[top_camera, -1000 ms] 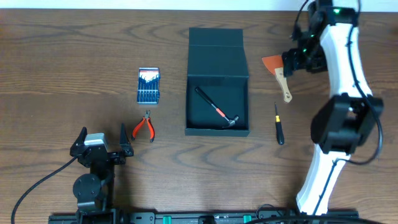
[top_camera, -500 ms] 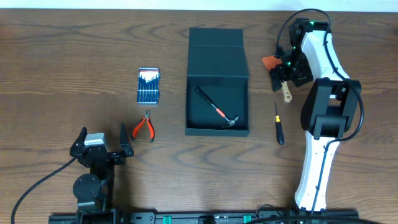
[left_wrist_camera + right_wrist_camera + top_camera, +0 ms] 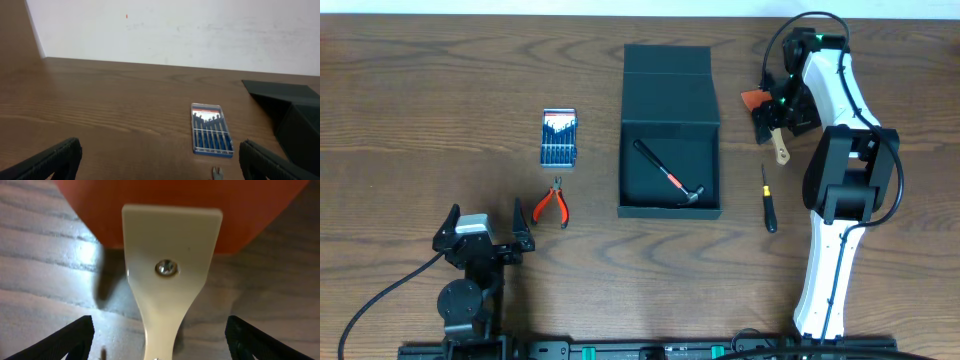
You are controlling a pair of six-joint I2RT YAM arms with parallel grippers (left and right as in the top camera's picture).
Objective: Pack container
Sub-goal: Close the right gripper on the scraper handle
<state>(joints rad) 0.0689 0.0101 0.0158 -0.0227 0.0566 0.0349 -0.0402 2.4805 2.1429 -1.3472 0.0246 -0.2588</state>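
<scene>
The container (image 3: pixel 645 190) sits open mid-table, toward the far edge, with a hammer (image 3: pixel 670 178) inside. The right gripper (image 3: pixel 157 340) is spread astride the scraper (image 3: pixel 172 255) handle. The left gripper (image 3: pixel 160 160) gapes wide. The screwdriver case (image 3: pixel 211 129) label is too small to read.

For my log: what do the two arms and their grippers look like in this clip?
Right arm: white shells, black joints, green light, looped black cable at the wrist. Left arm: all black, silver block behind the left gripper, trailing black cable. Fingers are black on both.
</scene>
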